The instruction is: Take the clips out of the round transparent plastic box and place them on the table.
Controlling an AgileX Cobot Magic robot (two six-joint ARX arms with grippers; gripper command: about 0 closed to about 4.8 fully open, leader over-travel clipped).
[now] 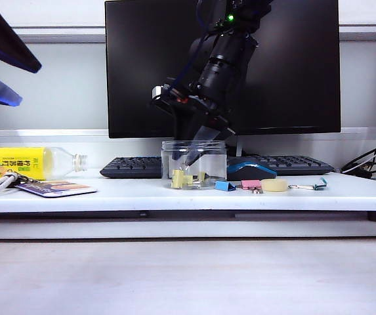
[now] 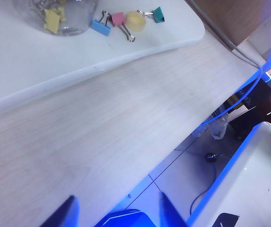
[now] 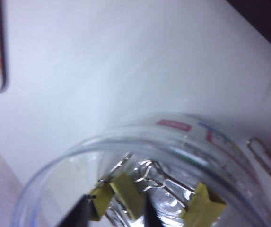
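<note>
Right gripper sits inside the round transparent plastic box, jaws parted around a clip; left gripper parked over lower wood, jaws open.

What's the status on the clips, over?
Right gripper inside round transparent plastic box, open around a yellow clip. Left gripper open, idle off the table. Nothing blocking.

Office desk: monitor, keyboard, mouse
</note>
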